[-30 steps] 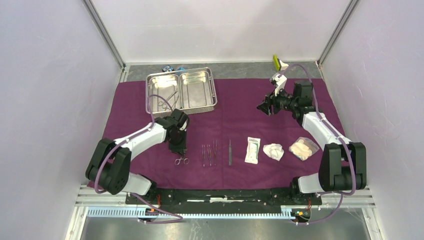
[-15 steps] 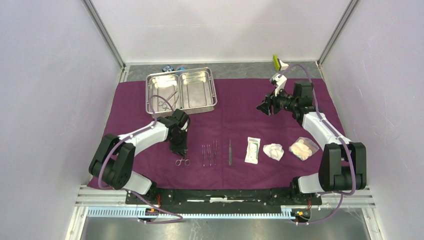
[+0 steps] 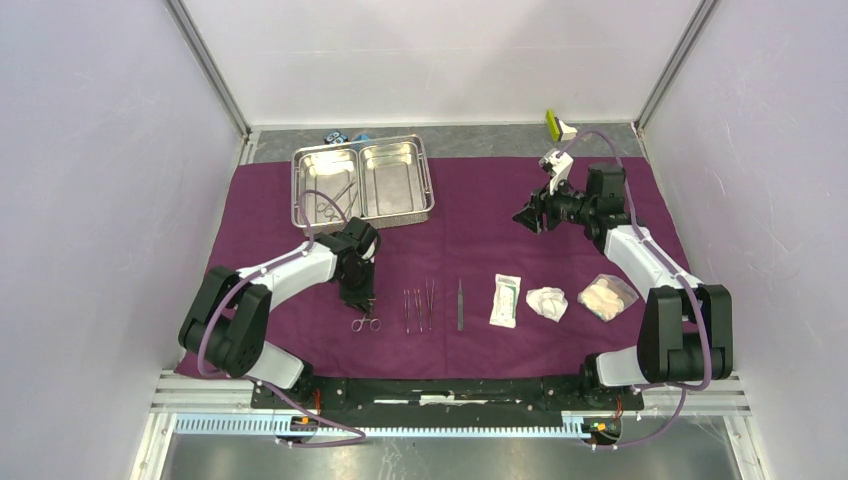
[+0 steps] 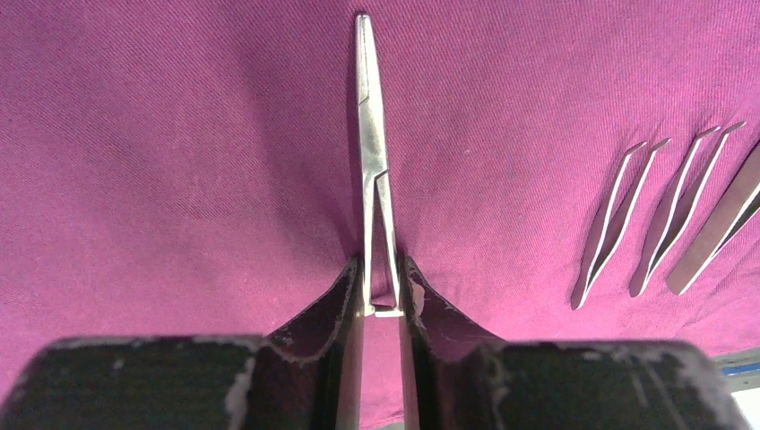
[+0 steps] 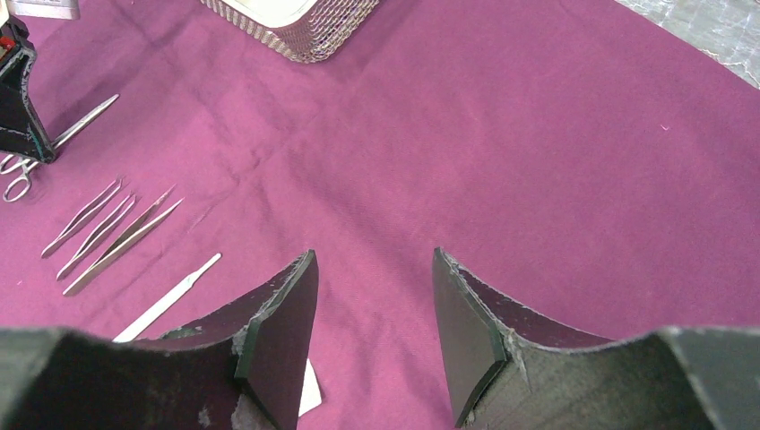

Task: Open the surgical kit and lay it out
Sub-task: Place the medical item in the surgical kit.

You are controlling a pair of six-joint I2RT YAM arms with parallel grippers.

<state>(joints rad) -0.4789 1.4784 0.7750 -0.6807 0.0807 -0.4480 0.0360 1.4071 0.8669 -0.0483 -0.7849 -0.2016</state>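
Observation:
The purple cloth [image 3: 480,220] lies spread flat, with the steel tray [image 3: 430,182] at its back left. More instruments [image 3: 335,202] lie in the tray's left compartment. My left gripper [image 3: 357,298] [image 4: 383,287] is down at the cloth, shut on the shanks of slim metal forceps [image 4: 369,134], whose rings [image 3: 364,322] lie toward the near edge. To their right lie tweezers [image 3: 418,308] [image 4: 618,219], a thin metal handle [image 3: 460,303], the white packet [image 3: 506,300] and gauze wads [image 3: 547,302]. My right gripper [image 3: 527,215] [image 5: 375,296] hovers open over bare cloth, holding nothing.
A clear bag of pale wads [image 3: 607,296] lies at the right end of the row. Behind the tray sit a black-and-blue object [image 3: 335,135] and a small blue block [image 3: 362,136]. A yellow-green item [image 3: 553,124] stands at the back right. White walls close in three sides.
The left arm's elbow has swung slightly to the right, while its gripper stays on the forceps at the same spot. The right arm has barely moved.

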